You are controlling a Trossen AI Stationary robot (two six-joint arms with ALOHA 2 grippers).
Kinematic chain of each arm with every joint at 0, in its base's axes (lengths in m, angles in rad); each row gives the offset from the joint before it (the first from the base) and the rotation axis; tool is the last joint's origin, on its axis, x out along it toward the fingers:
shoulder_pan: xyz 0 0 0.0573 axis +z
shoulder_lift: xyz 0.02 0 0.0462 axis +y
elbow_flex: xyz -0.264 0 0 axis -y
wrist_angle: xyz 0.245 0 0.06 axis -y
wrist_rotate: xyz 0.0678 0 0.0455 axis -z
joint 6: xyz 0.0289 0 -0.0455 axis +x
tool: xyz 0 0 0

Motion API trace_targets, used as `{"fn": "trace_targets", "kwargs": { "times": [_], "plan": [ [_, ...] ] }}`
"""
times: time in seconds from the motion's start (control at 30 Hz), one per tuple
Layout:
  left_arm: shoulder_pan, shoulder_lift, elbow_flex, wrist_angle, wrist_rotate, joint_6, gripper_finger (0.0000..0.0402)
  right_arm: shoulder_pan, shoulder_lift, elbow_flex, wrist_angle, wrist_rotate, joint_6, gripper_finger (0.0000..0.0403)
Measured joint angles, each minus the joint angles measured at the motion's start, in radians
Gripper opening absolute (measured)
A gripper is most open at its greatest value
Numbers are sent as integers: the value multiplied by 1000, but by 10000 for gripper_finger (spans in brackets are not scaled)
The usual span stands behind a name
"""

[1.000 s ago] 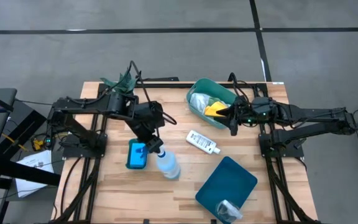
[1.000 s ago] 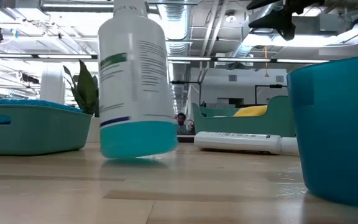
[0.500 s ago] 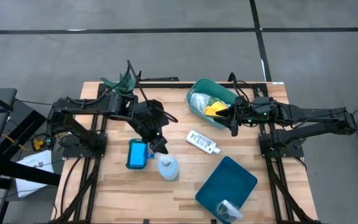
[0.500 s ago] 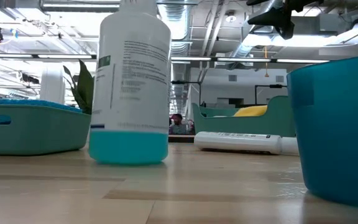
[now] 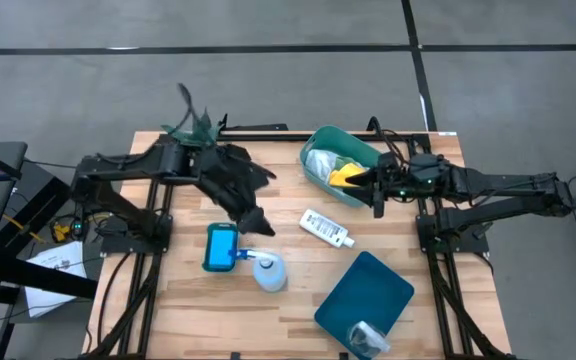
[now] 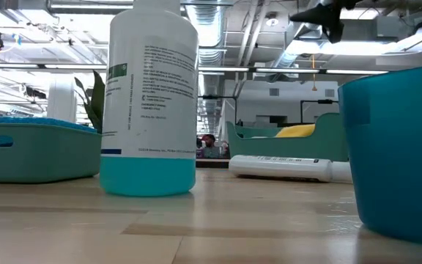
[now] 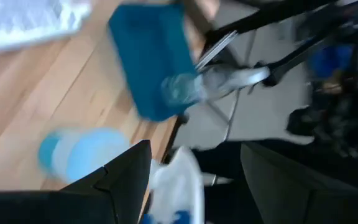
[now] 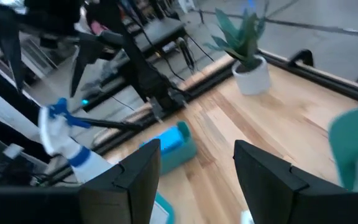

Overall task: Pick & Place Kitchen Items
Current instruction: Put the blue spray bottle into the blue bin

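1. The high view looks straight down on the whole bench.
2. The low view sits at bench height, very near the spray bottle.
3. Both wrist views also catch that bottle.

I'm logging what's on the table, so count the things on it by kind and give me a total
Bottles: 2, the spray bottle standing upright and the white bottle lying flat
Teal tubs: 3, one holding cloths, one holding a cup, one holding the blue sponge
Blue sponges: 1
Potted plants: 1
Cups: 1
Total: 8
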State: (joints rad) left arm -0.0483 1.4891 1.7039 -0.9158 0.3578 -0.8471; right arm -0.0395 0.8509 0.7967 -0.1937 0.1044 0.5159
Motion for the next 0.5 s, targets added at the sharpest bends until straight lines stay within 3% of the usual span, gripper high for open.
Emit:
{"fn": "trace_targets", "kwargs": {
  "times": [0.37, 0.5],
  "plan": [
    [-5, -121, 0, 393, 5, 222, 246, 46, 0, 0, 221, -30, 11, 195],
    [-6, -121, 0, 657, 68, 276, 246, 81, 34, -2, 314, -29, 40, 195]
  ]
}}
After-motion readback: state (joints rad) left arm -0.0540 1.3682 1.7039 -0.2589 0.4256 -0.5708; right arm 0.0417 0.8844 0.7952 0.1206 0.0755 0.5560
